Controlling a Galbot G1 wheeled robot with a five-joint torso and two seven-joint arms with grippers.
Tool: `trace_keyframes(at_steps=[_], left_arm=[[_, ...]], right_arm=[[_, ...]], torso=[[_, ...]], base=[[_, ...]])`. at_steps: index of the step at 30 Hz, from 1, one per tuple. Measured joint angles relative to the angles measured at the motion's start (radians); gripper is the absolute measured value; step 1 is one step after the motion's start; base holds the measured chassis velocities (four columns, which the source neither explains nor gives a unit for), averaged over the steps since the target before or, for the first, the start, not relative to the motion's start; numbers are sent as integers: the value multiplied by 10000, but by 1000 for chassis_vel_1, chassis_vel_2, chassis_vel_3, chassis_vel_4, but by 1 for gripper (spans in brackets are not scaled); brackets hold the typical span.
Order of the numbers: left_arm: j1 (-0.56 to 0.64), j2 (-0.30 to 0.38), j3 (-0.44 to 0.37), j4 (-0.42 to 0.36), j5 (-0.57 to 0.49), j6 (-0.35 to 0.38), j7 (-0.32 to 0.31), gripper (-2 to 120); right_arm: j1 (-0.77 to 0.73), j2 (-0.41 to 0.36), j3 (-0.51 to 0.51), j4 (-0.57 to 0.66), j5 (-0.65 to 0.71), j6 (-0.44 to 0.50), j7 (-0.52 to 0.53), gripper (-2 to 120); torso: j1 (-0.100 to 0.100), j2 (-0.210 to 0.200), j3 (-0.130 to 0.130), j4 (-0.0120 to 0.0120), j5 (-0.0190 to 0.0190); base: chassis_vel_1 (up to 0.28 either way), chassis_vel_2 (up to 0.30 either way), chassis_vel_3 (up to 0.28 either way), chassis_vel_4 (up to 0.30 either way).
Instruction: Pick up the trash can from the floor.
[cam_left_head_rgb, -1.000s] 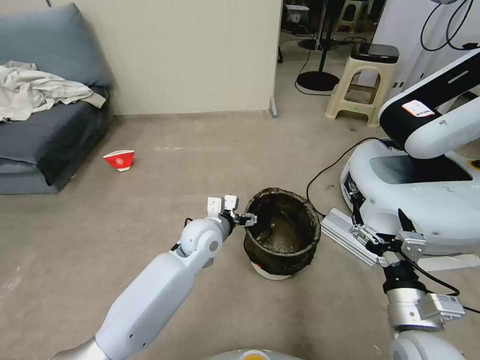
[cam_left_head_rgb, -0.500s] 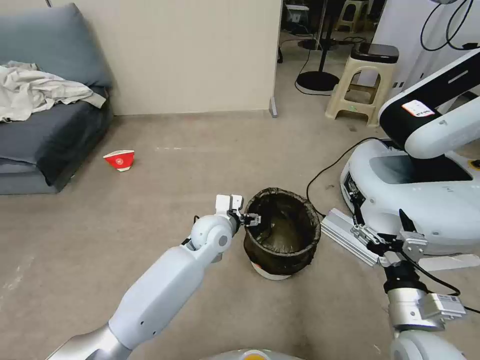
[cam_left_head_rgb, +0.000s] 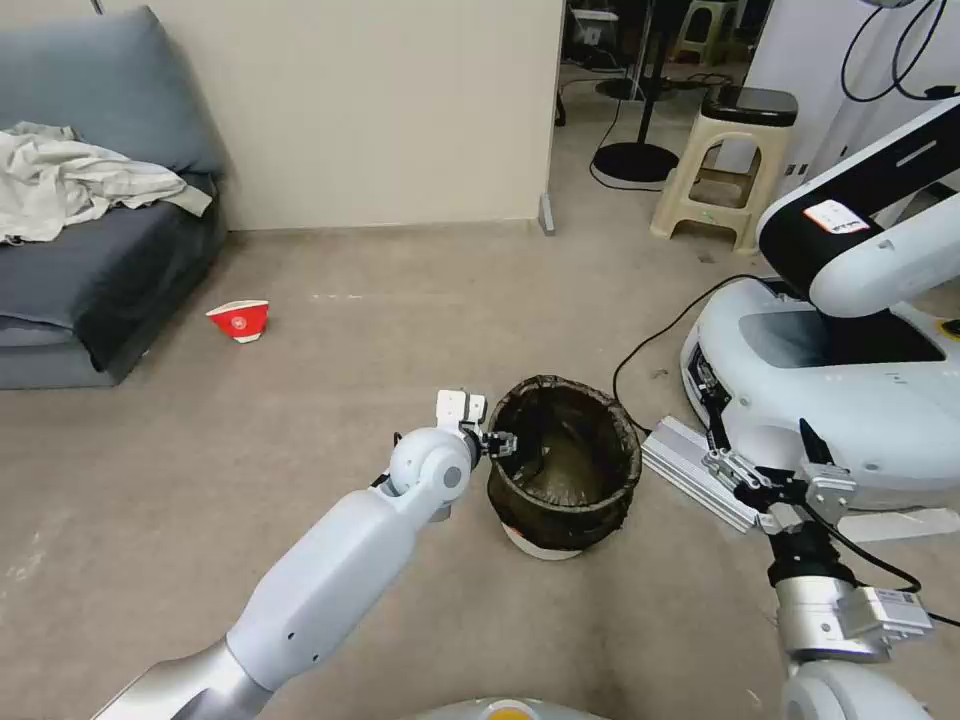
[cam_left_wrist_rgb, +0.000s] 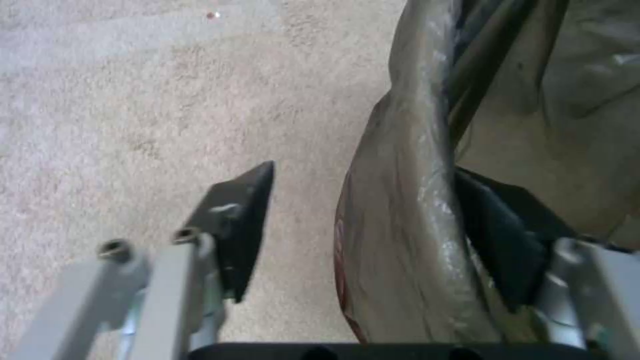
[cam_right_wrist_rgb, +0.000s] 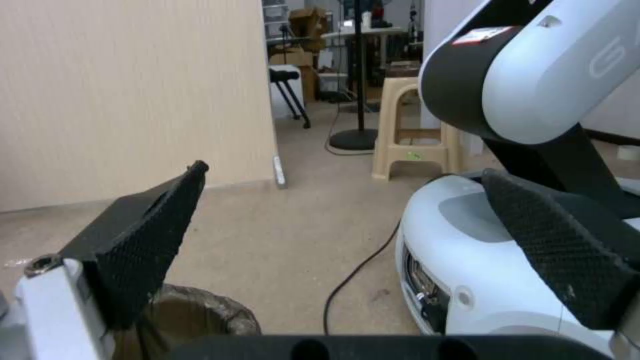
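On the floor (cam_left_head_rgb: 300, 420): smooth beige, faint scuffs; trash can (cam_left_head_rgb: 565, 465) upright, bag-lined.
Left gripper (cam_left_head_rgb: 500, 441): partly open and closing, straddling the can's left rim, nothing clamped.
Right gripper (cam_left_head_rgb: 775, 480): spread apart, empty, beside a white robot base (cam_left_head_rgb: 850, 390).
Room: sofa (cam_left_head_rgb: 90, 260), red cup (cam_left_head_rgb: 239, 320), stool (cam_left_head_rgb: 725, 165).

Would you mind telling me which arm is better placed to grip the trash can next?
Left. The left gripper is closing astride the trash can rim, one finger inside, one outside. The right gripper hangs open, off to the side.
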Motion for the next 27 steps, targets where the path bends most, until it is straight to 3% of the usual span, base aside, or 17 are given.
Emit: trace_keyframes(at_steps=[4, 9, 12, 16, 27], left_arm=[[-73, -80, 106, 269, -68, -1, -119, 41], [-114, -183, 152, 421, -64, -10, -182, 30], [-156, -285, 258, 575, -58, -30, -252, 15], [-180, -363, 355, 676, -66, -37, -262, 4], [-148, -368, 465, 700, -153, -106, -302, 3]], right_arm=[[6, -2, -4, -24, 1, 4, 2, 100], [12, -3, -2, -38, 11, 10, 4, 100], [18, -12, 24, -54, 31, 16, 8, 100], [14, -16, 39, -80, 40, 37, 18, 100], [-29, -18, 75, -83, 47, 104, 33, 100]], torso=[[0, 0, 0, 2, 0], [0, 1, -2, 1, 3], [-1, 3, -3, 4, 4], [-1, 4, -5, 4, 2], [-2, 6, -4, 1, 1]], base=[[0, 0, 0, 0], [0, 0, 0, 0], [0, 0, 0, 0], [0, 0, 0, 0], [0, 0, 0, 0]])
